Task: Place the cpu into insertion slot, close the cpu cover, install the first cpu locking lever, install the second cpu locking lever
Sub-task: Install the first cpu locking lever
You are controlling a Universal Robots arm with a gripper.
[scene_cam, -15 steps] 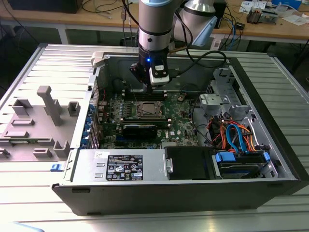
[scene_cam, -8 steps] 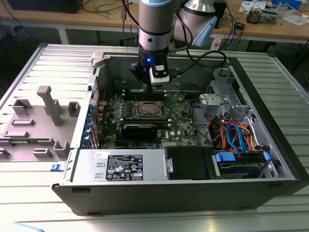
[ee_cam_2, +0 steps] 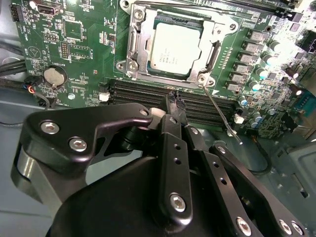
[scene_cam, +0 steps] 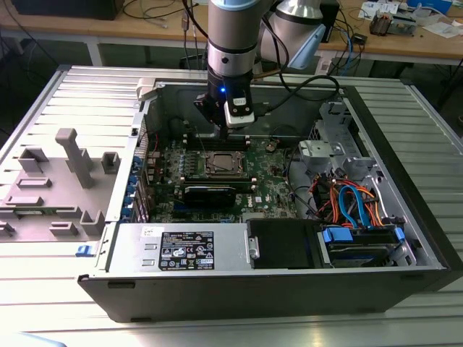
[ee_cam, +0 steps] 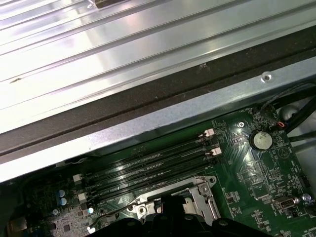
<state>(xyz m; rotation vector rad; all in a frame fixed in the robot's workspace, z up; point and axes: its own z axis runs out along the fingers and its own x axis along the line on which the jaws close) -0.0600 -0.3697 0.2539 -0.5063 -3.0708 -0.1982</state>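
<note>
The cpu (ee_cam_2: 173,47), a dull silver square, lies in the insertion slot (scene_cam: 220,163) on the green board. The cpu cover (ee_cam_2: 134,49) is down flat around it, its window framing the chip. One thin wire locking lever (ee_cam_2: 220,112) sticks up and away from the socket's corner, unlatched. My gripper (ee_cam_2: 174,101) hovers just beside the socket, over the black memory slots (ee_cam_2: 148,91), with its black fingers (ee_cam_2: 172,128) together and nothing between them. In the exterior view the gripper (scene_cam: 228,127) hangs over the far edge of the socket. A corner of the socket frame (ee_cam: 200,195) appears in the first wrist view.
The open computer case (scene_cam: 405,188) walls in the board on all sides. A silver power supply (scene_cam: 184,249) and drive bay with blue and orange cables (scene_cam: 354,202) lie along the near side. A coin battery (ee_cam_2: 54,75) sits beside the socket. A grey fixture (scene_cam: 72,155) stands outside the case.
</note>
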